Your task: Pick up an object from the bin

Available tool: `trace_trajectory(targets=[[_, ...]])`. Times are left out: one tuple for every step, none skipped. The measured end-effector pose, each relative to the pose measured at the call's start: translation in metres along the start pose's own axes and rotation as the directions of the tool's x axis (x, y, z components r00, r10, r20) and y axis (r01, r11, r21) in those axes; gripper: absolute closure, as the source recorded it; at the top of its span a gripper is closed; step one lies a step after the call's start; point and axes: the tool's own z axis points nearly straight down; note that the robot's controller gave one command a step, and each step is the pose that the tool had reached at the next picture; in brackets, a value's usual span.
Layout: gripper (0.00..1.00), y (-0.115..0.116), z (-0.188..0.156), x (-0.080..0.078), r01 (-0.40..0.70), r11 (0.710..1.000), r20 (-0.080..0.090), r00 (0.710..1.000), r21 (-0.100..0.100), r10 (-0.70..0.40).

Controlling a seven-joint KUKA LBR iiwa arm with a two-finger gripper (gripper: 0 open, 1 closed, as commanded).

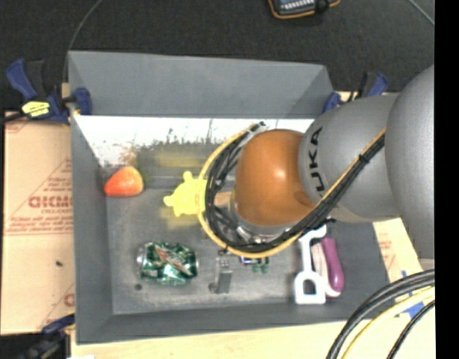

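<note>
My gripper [223, 278] reaches down to the bin floor near the front wall, below the arm's orange cover. Nothing shows in its grasp. Just to its left a crushed green can [167, 263] lies on its side, a small gap away. Behind it a yellow plastic toy [186, 194] sits mid-bin, its right part hidden by the cover. A white-handled tool with a purple grip [320, 271] lies to the right of the gripper, near the front right corner.
An orange-red rounded thing [124, 182] rests by the left wall toward the back. The arm and its orange cover hide the middle and right of the bin floor. Bare floor shows between the can and the left wall.
</note>
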Motion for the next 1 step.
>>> trace_trajectory(targets=[[0.0, -0.0006, -0.0043, -0.002, -0.006, 1.0, 0.008, 1.0, -0.001, 0.006]])
